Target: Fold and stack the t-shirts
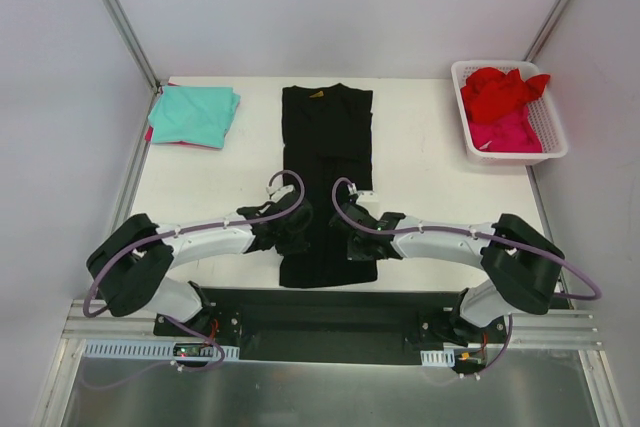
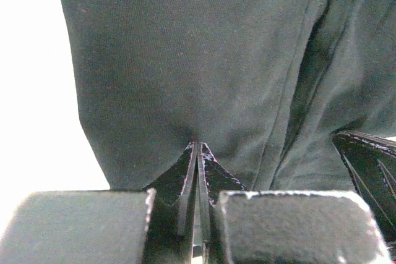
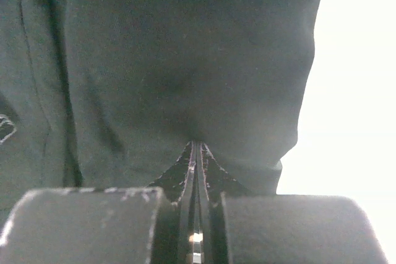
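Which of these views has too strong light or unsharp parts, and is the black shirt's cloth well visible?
Top external: even light, sharp, but the black t-shirt is so dark that its folds hardly show. Left wrist: the table burns out to white, the near body of the left gripper is soft. Right wrist: same white glare on the table.

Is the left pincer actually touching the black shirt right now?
Touching. The left wrist view shows the left pincer shut, with its tips pressed into the black t-shirt and the cloth puckering around them.
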`<state>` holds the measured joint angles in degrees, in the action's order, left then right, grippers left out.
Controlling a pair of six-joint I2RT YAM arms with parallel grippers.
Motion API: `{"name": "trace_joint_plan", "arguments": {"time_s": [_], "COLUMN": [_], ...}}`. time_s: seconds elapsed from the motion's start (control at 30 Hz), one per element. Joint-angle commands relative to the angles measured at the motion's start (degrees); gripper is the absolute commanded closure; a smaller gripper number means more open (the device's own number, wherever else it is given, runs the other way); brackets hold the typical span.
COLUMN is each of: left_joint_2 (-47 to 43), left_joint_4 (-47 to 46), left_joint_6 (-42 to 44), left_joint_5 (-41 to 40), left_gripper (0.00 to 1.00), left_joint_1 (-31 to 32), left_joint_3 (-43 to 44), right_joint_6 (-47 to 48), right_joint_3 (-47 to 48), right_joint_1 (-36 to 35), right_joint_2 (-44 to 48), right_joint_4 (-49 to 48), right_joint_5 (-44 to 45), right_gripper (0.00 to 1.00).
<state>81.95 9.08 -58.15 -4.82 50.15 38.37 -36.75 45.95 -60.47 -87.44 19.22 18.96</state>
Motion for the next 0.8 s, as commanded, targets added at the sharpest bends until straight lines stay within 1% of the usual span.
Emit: {"name": "trace_joint_plan", "arguments": {"time_s": [0.0, 0.13, 0.2, 0.27, 0.37, 0.4, 0.43, 0.47, 0.5, 0.53, 0.57, 0.6, 0.63, 0.7, 0.77], "left_joint_2": [-5.04, -10.13, -11.2, -11.29, -9.71, -9.18, -8.22, -7.95, -7.77, -7.42, -7.16, -6.98, -6.81, -6.72, -6.02], "left_joint_4": [7.35, 12.09, 14.28, 15.0, 15.7, 15.7, 15.7, 15.62, 15.62, 15.44, 15.09, 13.96, 12.99, 10.61, 9.91], "left_joint_6": [3.21, 4.8, 6.11, 6.91, 7.7, 7.53, 7.61, 7.53, 7.35, 7.7, 8.05, 9.18, 10.15, 12.26, 13.58], "left_joint_5": [-2.12, -4.49, -5.81, -6.61, -6.7, -6.52, -6.43, -6.87, -7.65, -8.36, -8.71, -7.85, -7.49, -6.0, -4.85], "left_gripper": [1.0, 1.0, 1.0, 1.0, 1.0, 1.0, 1.0, 1.0, 1.0, 1.0, 1.0, 0.94, 0.9, 0.91, 0.91], "left_joint_1": [-0.32, -0.14, -0.14, -0.58, -1.02, -1.19, -1.37, -1.46, -1.81, -2.16, -4.08, -5.23, -6.2, -9.35, -11.47], "left_joint_3": [4.34, 9.51, 11.63, 14.44, 16.65, 16.65, 16.39, 16.04, 15.6, 14.81, 14.54, 14.37, 13.93, 14.01, 14.98], "right_joint_6": [1.07, 2.38, 3.44, 4.84, 6.25, 6.69, 6.87, 7.39, 7.92, 8.1, 8.45, 9.58, 10.2, 11.96, 13.28], "right_joint_3": [5.63, 10.81, 14.24, 15.83, 16.27, 15.32, 14.44, 13.64, 12.85, 11.1, 10.3, 9.43, 8.37, 7.57, 8.18], "right_joint_1": [-0.53, -0.71, -0.35, 1.13, 4.73, 5.44, 5.97, 6.85, 7.46, 8.17, 9.91, 11.06, 12.2, 15.63, 18.44], "right_joint_2": [3.94, 8.76, 10.0, 11.85, 14.13, 14.83, 15.62, 17.29, 17.91, 18.44, 19.05, 19.76, 20.02, 20.03, 18.89], "right_joint_4": [9.58, 14.95, 17.59, 18.65, 18.22, 17.87, 17.61, 17.25, 16.9, 16.81, 16.12, 15.06, 14.36, 11.81, 9.79], "right_joint_5": [0.99, 3.44, 4.59, 4.77, 2.49, 2.05, 2.22, 2.48, 2.75, 3.1, 3.19, 3.01, 2.23, 1.26, -0.94], "right_gripper": [0.99, 0.99, 0.99, 0.91, 0.87, 0.82, 0.6, 0.53, 0.48, 0.37, 0.29, 0.24, 0.19, 0.19, 0.25]}}
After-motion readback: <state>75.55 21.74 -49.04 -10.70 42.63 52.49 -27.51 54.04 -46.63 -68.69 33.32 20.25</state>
